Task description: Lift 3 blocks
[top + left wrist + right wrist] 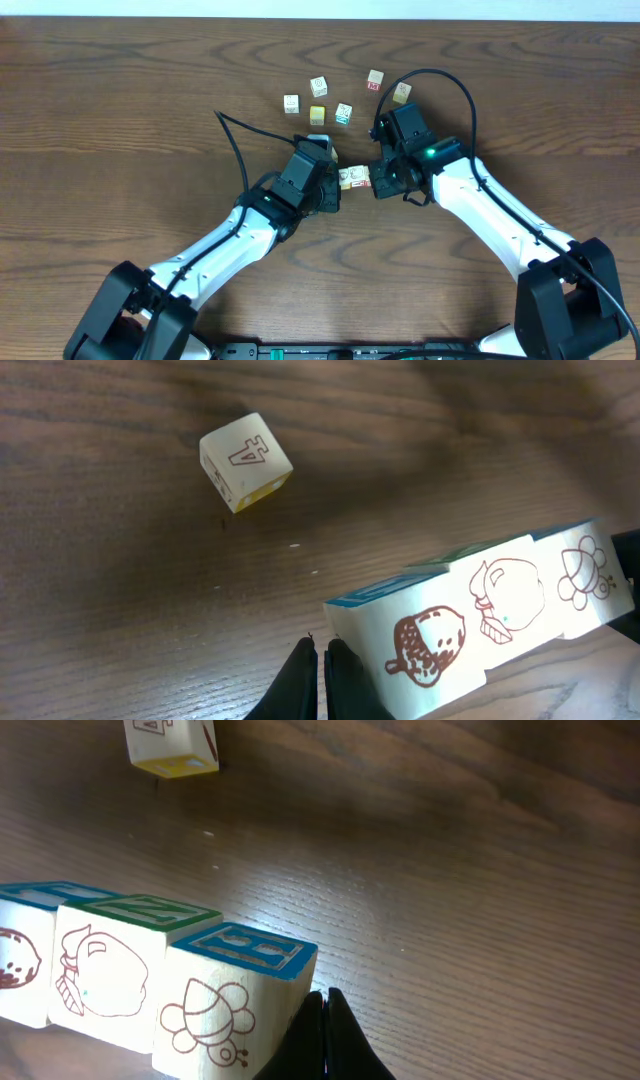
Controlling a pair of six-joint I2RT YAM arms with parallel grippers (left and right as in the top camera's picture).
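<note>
Both your pincers are closed tight, fingers together with nothing between them. Your left gripper (320,650) has its tips butted against the acorn end of the blocks (480,615). Your right gripper (322,1000) is against the bee end. So the three sit in a row, wedged between the two, mid-table (120,120). Can't tell if they're off the wood. Loose cubes (319,87) lie scattered on the far side.

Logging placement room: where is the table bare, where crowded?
Free: dark wooden table left of the left arm and right of the right arm. Crowded: loose wooden cubes farther back; three pale wooden picture blocks between left end effector and right end effector.
</note>
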